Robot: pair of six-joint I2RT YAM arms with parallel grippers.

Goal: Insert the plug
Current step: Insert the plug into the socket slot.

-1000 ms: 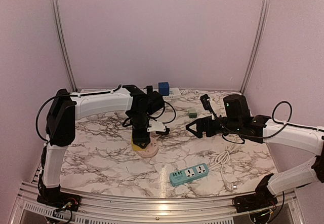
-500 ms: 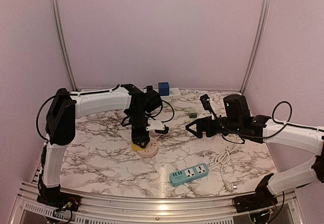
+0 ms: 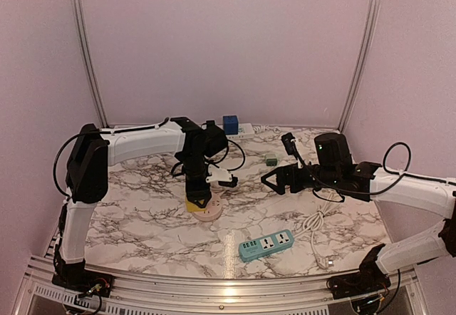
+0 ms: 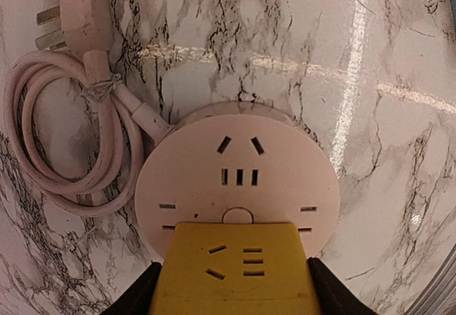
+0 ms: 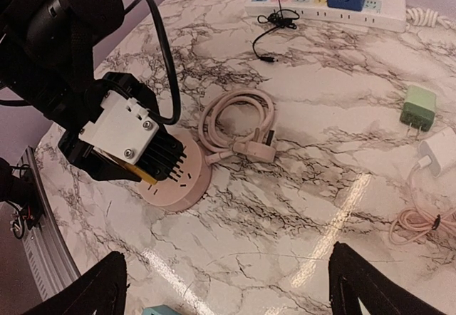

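My left gripper is opening around a yellow cube plug adapter on the near part of a round pink socket hub. The adapter and the hub lie left of centre in the top view. Black fingertips are at both sides of the adapter. The hub's pink cord is coiled and ends in a three-pin plug lying flat. My right gripper hangs open and empty above the table, right of the hub.
A teal power strip lies at the front. A white power strip with a blue cube runs along the back. A green charger, a white charger with a pinkish cable and a white cable lie to the right.
My left gripper with the yellow adapter has shifted very slightly over the hub. The right arm has not moved.
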